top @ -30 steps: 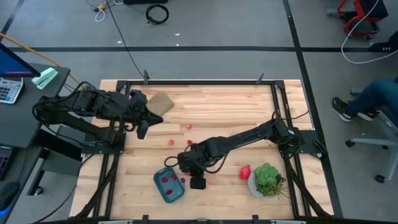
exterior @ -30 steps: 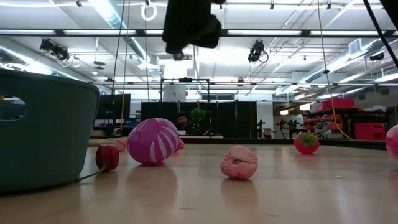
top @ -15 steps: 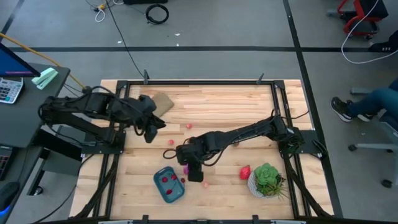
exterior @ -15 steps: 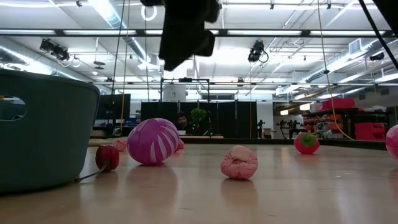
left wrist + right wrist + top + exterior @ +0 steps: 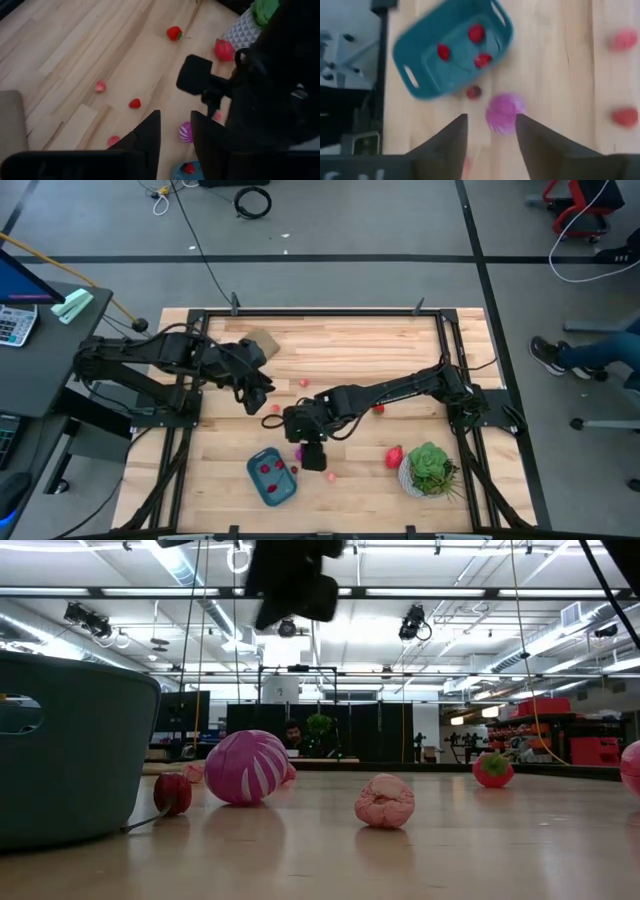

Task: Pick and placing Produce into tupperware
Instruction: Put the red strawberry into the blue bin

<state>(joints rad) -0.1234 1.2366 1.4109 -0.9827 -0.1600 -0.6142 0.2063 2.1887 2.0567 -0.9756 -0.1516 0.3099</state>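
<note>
The teal tupperware (image 5: 272,477) sits near the table's near edge with three red pieces (image 5: 476,34) inside. A magenta-purple ball (image 5: 505,110) lies on the wood just right of it, a small red piece (image 5: 473,92) between the two, and a pale pink piece (image 5: 385,800) a little farther right. My right gripper (image 5: 492,137) hovers open above the purple ball (image 5: 299,450), fingers pointing down, touching nothing. My left gripper (image 5: 174,135) is open and empty over the table's left middle (image 5: 258,395), close to a red piece (image 5: 273,408).
More red pieces lie on the wood (image 5: 303,382) (image 5: 378,408), and a larger red one (image 5: 395,456) rests beside the green plant in its white pot (image 5: 428,470). A flat tan piece (image 5: 258,345) lies at the far left. The two arms stand close together mid-table.
My left gripper has reached from beside the tan piece toward the table's middle and near edge, closing on the right arm. My right gripper has shifted a little toward the table's left and far edge, over the purple ball. No produce has moved.
</note>
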